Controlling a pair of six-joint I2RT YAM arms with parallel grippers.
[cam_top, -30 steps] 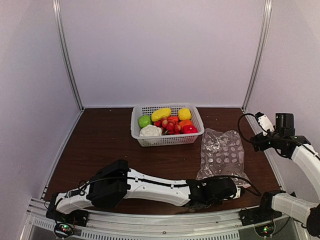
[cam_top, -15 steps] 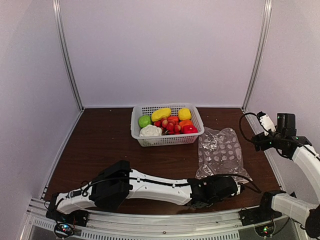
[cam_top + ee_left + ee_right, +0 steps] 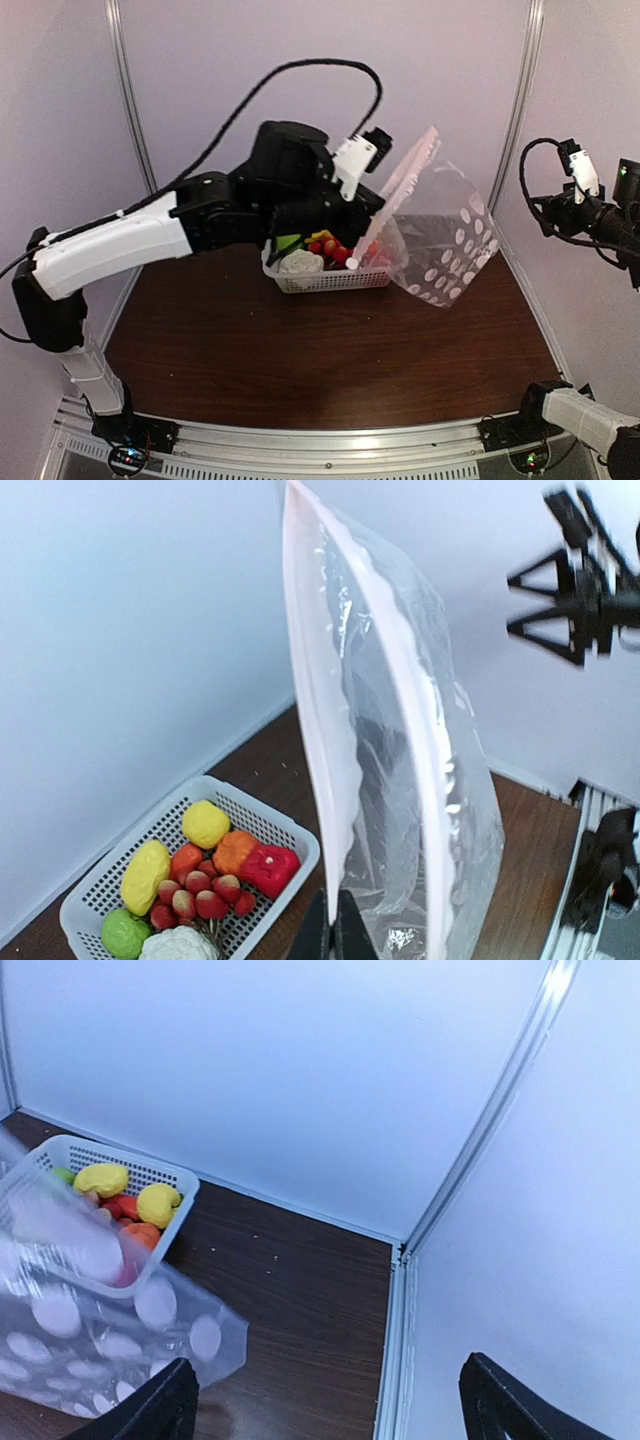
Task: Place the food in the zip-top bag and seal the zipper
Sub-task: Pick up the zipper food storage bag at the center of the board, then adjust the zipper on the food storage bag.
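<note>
**Top view.** A second ago the left gripper [image 3: 356, 256] lay low at the near edge, beside the zip-top bag [image 3: 447, 245], which was flat on the table [image 3: 300, 360]. Now that gripper is raised and pinched tight near the middle of the zipper [image 3: 402, 188]. The bag has left the table and hangs in the air, stretching up and to the right from the fingers. The one basket [image 3: 330, 281] and the food [image 3: 325, 248] have not moved and sit just below this gripper. The right gripper [image 3: 540, 218] has risen; it stands wide and holds nothing, well apart from the bag's far side.

**Left wrist.** Only here does the zipper [image 3: 318, 730] show as two pale lips, slightly parted, rising straight from the closed fingers. The food can be counted here, down to the left of the fingers:
- one lemon [image 3: 205, 823]
- one banana-like piece [image 3: 145, 876]
- one lime [image 3: 125, 932]
- one cauliflower [image 3: 180, 946]
- one red pepper [image 3: 268, 868]
- two orange pieces [image 3: 235, 850]
- a cluster of strawberries [image 3: 197, 892], too packed to count

The right gripper [image 3: 512, 605] is a blur beyond the bag [image 3: 410, 800].

**Right wrist.** The right gripper [image 3: 325, 1365] gapes wide and holds nothing. The bag's dotted corner [image 3: 110, 1335] hangs ahead and to its left. The dots are plain here but do not show in the left wrist view. Beyond it, the basket [image 3: 60, 1152] shows only part of the food clearly, the two yellow pieces and an orange one.
</note>
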